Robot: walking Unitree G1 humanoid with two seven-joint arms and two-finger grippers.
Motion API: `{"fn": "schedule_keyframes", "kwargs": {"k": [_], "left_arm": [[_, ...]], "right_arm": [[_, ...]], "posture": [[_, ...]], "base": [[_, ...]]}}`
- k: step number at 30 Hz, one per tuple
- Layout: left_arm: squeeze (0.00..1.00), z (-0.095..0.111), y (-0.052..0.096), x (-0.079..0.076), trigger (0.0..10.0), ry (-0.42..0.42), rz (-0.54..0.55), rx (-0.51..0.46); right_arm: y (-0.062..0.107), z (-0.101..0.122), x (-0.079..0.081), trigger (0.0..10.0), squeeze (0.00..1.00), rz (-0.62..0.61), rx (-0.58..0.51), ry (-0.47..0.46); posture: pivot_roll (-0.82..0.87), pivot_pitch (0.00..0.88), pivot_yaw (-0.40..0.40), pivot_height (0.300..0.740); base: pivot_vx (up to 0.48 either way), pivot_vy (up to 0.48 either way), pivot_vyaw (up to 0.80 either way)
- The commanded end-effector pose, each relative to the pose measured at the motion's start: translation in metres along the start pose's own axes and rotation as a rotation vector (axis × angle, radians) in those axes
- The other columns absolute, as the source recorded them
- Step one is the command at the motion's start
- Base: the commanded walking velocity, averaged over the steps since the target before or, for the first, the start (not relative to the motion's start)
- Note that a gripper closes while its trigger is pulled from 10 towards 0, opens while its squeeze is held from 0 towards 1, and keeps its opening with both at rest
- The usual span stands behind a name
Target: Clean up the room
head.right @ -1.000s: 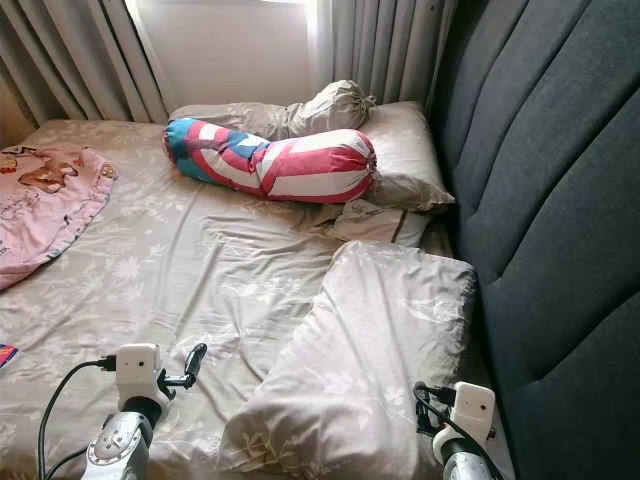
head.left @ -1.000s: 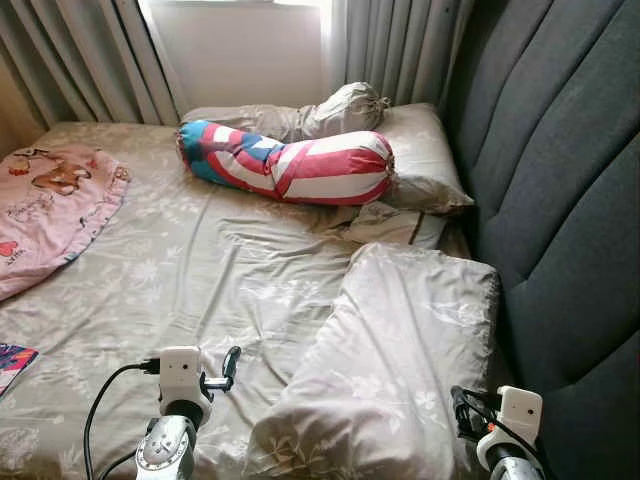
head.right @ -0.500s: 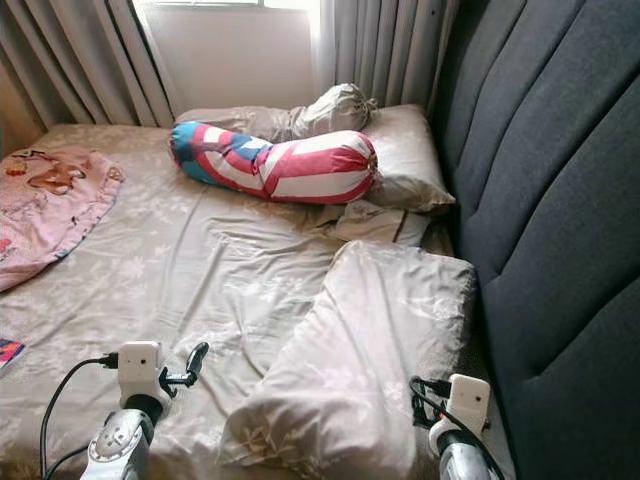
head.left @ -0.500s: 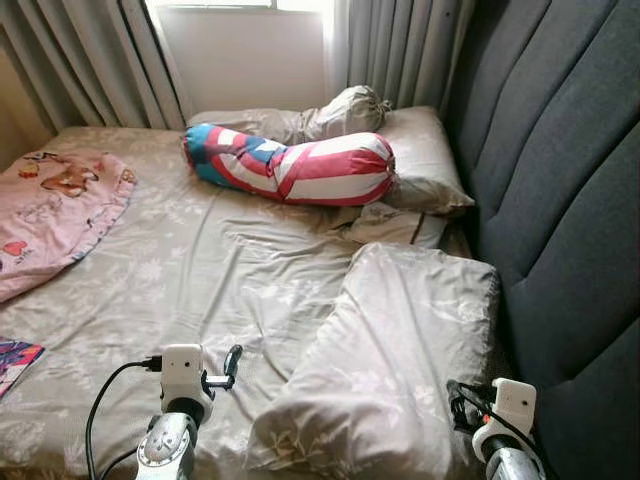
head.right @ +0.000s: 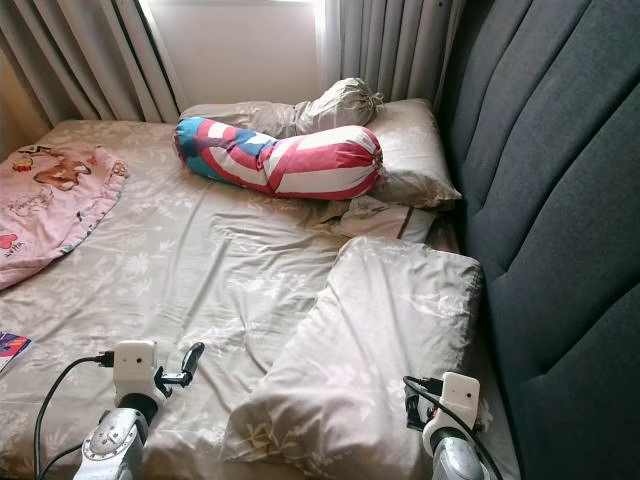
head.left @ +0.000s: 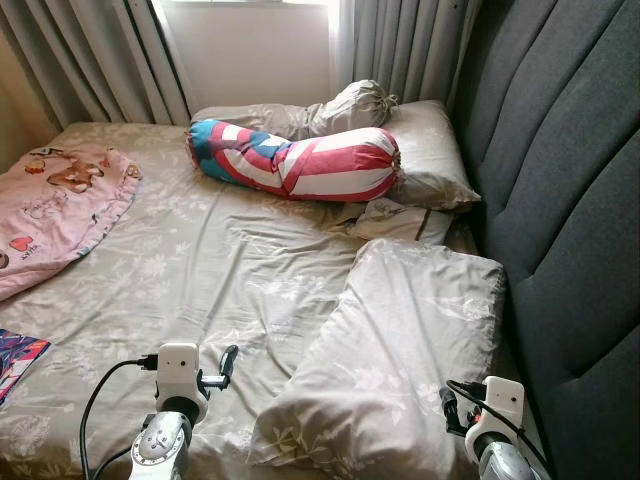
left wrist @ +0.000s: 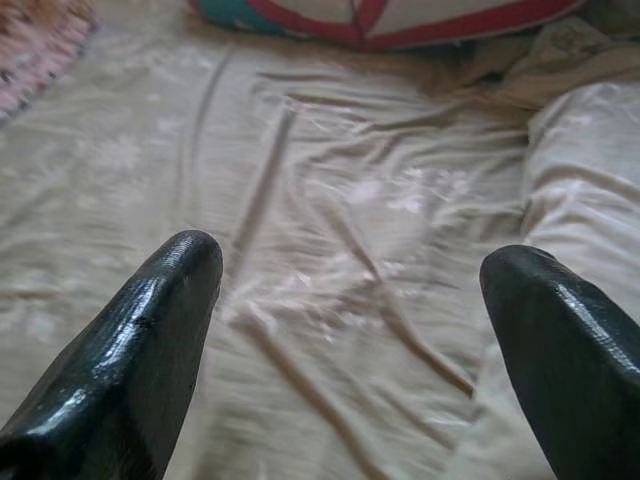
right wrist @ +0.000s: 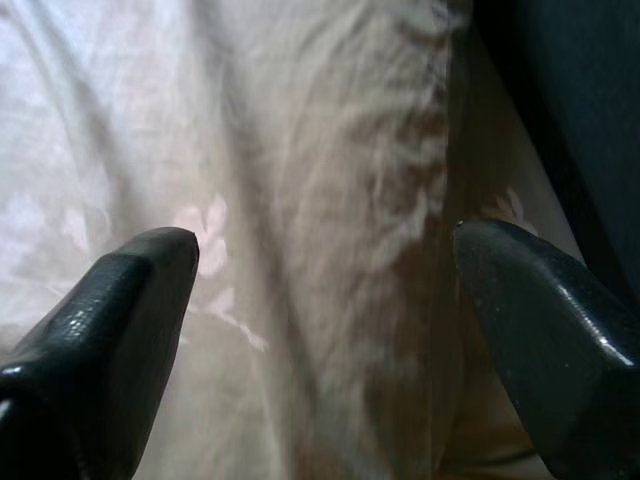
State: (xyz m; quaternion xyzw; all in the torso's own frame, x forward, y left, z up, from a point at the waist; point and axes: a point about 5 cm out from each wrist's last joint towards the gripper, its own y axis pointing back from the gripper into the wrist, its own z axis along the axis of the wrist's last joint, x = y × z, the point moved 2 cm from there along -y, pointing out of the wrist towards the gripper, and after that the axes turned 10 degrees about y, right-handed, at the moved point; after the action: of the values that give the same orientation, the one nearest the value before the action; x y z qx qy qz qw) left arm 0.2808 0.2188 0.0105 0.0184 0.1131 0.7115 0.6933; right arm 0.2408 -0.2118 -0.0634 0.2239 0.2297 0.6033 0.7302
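Grey curtains (head.left: 90, 50) flank window (head.left: 245, 45); dark padded headboard (head.left: 570, 180) at right.

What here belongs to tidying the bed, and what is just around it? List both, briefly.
For the job: the near pillow, the striped bolster, the grey bolster, the far pillow, the pink blanket, the left gripper and right gripper, both with fingers open.

Just around: the curtains, the headboard.

Two pillows (head.left: 390, 360); two bolsters (head.left: 295, 162); one blanket (head.left: 55, 205).

Large floral beige pillow (head.left: 390, 370) lies between left gripper (left wrist: 350, 330) and right gripper (right wrist: 325, 330); striped cylindrical bolster (head.left: 295, 160) is placed well ahead.
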Motion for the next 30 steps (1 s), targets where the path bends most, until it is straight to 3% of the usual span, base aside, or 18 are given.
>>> {"fn": "schedule_keyframes", "kwargs": {"k": [1,4,5,6,15,20,24,30], "left_arm": [[0.00,0.000,0.002,0.005,10.0,-0.014,0.008,0.009],[0.00,0.003,0.005,0.013,10.0,-0.037,0.006,0.008],[0.00,0.004,0.007,0.016,10.0,-0.044,0.003,0.007],[0.00,0.004,0.009,0.019,10.0,-0.050,0.006,0.008],[0.00,0.010,0.014,0.029,10.0,-0.085,-0.004,0.013],[0.00,0.018,0.015,0.034,10.0,-0.109,-0.009,0.010],[0.00,0.024,0.007,0.030,10.0,-0.100,-0.010,-0.008],[0.00,0.028,0.005,0.022,10.0,-0.091,-0.025,-0.023]], "right_arm": [[0.001,-0.006,0.001,10.0,1.00,-0.007,0.036,-0.011],[0.001,-0.009,0.005,10.0,0.96,-0.003,0.063,-0.068],[0.001,-0.012,0.008,10.0,0.21,0.001,0.079,-0.085],[0.001,-0.013,0.009,10.0,0.00,-0.001,0.084,-0.109],[0.002,-0.016,0.005,10.0,0.00,-0.064,0.098,-0.165],[0.002,-0.009,-0.017,10.0,0.00,-0.186,0.058,-0.176],[0.005,-0.013,-0.031,10.0,0.00,-0.234,0.072,-0.149],[0.009,-0.028,-0.030,10.0,0.00,-0.207,0.121,-0.168]], "posture": [[0.01,0.000,0.016,0.696],[0.04,0.000,0.033,0.696],[0.05,0.000,0.042,0.696],[0.05,0.000,0.047,0.696],[0.07,0.004,0.089,0.696],[0.07,0.018,0.105,0.696],[0.06,0.031,0.097,0.696],[0.06,0.041,0.090,0.696]], "base": [[0.000,0.000,0.00],[0.000,0.000,0.00],[0.000,0.000,0.00],[0.000,0.000,0.00],[0.000,0.000,0.00],[0.000,0.000,0.00],[0.000,0.000,0.00],[0.000,0.000,0.00]]}}
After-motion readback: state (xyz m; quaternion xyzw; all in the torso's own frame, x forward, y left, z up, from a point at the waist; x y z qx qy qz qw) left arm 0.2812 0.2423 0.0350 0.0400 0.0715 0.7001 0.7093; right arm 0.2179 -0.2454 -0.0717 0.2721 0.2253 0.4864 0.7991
